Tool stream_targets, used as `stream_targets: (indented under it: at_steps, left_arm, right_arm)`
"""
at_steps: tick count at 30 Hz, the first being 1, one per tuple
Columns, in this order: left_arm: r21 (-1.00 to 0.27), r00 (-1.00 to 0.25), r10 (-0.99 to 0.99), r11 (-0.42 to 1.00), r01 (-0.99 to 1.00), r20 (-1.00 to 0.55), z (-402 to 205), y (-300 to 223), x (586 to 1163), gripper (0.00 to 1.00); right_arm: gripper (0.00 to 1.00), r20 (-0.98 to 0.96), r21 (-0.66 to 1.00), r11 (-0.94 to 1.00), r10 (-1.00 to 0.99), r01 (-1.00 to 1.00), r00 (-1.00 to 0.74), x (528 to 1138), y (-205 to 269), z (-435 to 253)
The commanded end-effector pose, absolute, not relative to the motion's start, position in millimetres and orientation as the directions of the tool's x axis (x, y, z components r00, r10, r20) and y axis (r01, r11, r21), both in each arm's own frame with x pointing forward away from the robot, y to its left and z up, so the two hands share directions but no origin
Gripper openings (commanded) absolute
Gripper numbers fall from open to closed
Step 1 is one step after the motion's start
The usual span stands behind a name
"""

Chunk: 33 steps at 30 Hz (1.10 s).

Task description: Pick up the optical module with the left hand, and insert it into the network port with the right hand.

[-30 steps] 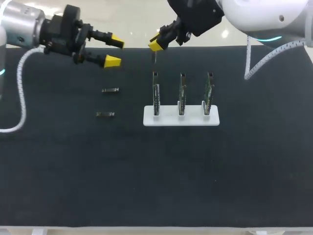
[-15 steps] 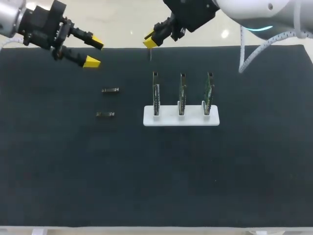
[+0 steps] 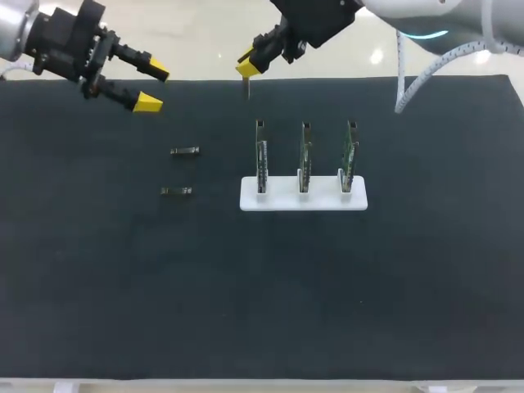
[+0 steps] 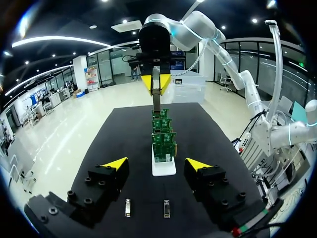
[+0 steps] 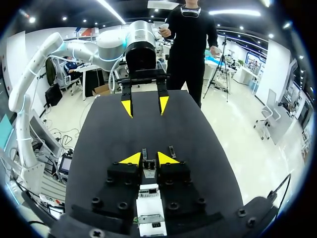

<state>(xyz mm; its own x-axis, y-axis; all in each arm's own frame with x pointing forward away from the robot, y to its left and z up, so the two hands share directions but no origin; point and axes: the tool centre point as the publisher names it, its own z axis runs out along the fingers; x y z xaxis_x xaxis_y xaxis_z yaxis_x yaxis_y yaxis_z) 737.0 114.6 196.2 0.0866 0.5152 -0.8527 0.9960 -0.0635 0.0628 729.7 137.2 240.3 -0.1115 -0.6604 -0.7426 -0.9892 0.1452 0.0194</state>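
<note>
1. While the left gripper hangs over the table's far left corner area, its fingers stand wide apart with nothing between them.
2. Right gripper is above the far edge of the black table, with its fingers clamped on a thin module that hangs straight down from the yellow tips.
3. Held module is in the air, beyond the leftmost board and not touching it.
4. White stand sits mid-table and holds 3 green boards upright in a row.
5. 2 loose modules lie flat on the table left of the stand, one nearer than the other, apart from each other.
6. Left wrist view: both loose modules lie just under its spread fingers. The stand is ahead with its boards lined up one behind another, and the right gripper with the module is beyond them.
7. Right wrist view: the module sits pinched between its own 2 tips. The loose modules are just ahead on the table, and the left gripper faces it from across the table.
</note>
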Motion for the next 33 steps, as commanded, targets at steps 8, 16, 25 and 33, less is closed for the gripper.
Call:
stream_targets:
  at_steps: [8, 16, 25, 33]
  left_arm:
    - [0.062, 0.087, 0.517, -0.066, 0.996, -0.851, 196.1, 114.8, 737.9, 1.00]
    - [0.062, 0.087, 0.517, -0.066, 0.996, -0.851, 196.1, 114.8, 737.9, 1.00]
    - [0.062, 0.087, 0.517, -0.066, 0.996, -0.851, 196.1, 114.8, 737.9, 1.00]
    - [0.062, 0.087, 0.517, -0.066, 0.996, -0.851, 196.1, 114.8, 737.9, 1.00]
  right_arm:
    - [0.00, -0.742, 0.020, 0.145, -0.661, -0.989, -0.112, 730.0, 137.7, 240.6]
    - [0.00, -0.742, 0.020, 0.145, -0.661, -0.989, -0.112, 730.0, 137.7, 240.6]
    - [0.00, -0.740, 0.017, 0.142, -0.664, -0.990, -0.108, 728.5, 137.3, 240.0]
    - [0.00, -0.747, 0.008, 0.090, -0.662, -0.996, -0.066, 722.9, 136.0, 227.0]
